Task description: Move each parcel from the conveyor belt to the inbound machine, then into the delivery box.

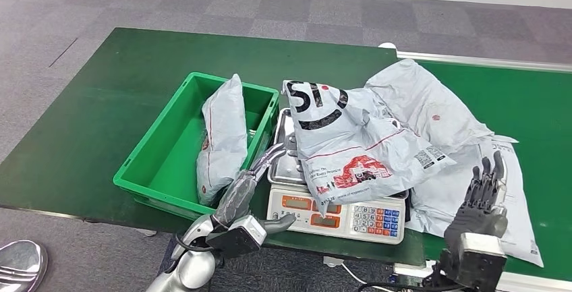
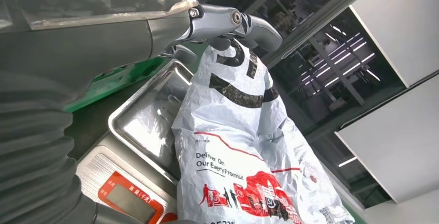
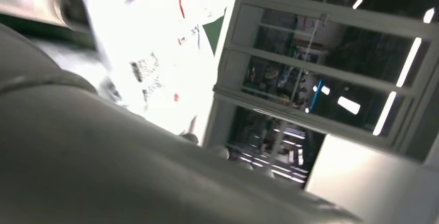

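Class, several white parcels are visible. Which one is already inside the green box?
The narrow white parcel leaning against the green box wall; the others lie on the scale or belt.

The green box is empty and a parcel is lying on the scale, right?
Not quite. The green box is not empty: the head view shows a white parcel already standing inside it, leaning on the wall nearest the scale. The rest is right: another parcel, with black and red print, lies on the scale's metal tray.
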`<state>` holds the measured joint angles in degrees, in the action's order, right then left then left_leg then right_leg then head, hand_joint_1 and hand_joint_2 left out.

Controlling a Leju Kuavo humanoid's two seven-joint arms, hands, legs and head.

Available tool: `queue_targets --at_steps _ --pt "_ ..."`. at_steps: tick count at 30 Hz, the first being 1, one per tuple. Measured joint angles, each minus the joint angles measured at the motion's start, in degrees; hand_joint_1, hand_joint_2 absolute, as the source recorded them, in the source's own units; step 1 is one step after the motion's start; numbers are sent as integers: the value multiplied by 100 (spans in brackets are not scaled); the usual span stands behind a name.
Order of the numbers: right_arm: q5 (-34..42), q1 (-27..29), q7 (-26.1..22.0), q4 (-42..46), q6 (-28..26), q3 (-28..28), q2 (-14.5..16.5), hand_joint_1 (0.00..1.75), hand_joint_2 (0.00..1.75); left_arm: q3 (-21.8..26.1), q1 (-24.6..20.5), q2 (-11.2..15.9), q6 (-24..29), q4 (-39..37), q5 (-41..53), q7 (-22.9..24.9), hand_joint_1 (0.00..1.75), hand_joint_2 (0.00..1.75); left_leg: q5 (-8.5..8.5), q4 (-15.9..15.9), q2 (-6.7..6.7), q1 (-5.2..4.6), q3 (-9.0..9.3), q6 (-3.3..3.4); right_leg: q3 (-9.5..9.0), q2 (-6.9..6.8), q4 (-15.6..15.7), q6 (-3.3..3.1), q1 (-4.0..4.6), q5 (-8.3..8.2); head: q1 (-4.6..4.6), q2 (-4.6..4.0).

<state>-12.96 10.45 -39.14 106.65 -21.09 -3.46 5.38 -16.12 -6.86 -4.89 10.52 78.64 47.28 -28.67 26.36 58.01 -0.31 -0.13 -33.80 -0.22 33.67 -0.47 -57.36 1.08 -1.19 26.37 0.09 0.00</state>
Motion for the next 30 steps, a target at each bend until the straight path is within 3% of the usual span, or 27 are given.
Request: queue_targets --at_steps 5,11,15,19,30 --pt "-129 217 62 220 -164 -198 281 0 0 24 76 -43 -27 125 66 87 0 175 1 0 3 1 0 0 -1 4 0 2 0 5 0 1" --pt "-1854 237 1285 229 -1464 -638 521 0 0 30 234 -98 -67 347 135 229 0 175 2 0 3 -1 1 2 -5 3 1 2 -1 4 0 0" --pt "-2136 263 1322 171 -1865 -1007 640 0 0 30 334 -110 -67 466 141 266 0 175 3 0 4 -1 2 3 -5 4 1 2 -1 4 0 0" --pt "-1781 301 1073 160 -1858 -1087 700 0 175 30 401 -110 -66 506 122 268 0 175 4 0 4 0 3 3 -4 4 0 2 0 5 0 0" --pt "-1250 355 875 159 -1861 -1087 705 0 175 31 529 -110 -29 582 58 266 0 175 3 0 3 0 3 4 -8 3 0 2 -1 5 0 0"
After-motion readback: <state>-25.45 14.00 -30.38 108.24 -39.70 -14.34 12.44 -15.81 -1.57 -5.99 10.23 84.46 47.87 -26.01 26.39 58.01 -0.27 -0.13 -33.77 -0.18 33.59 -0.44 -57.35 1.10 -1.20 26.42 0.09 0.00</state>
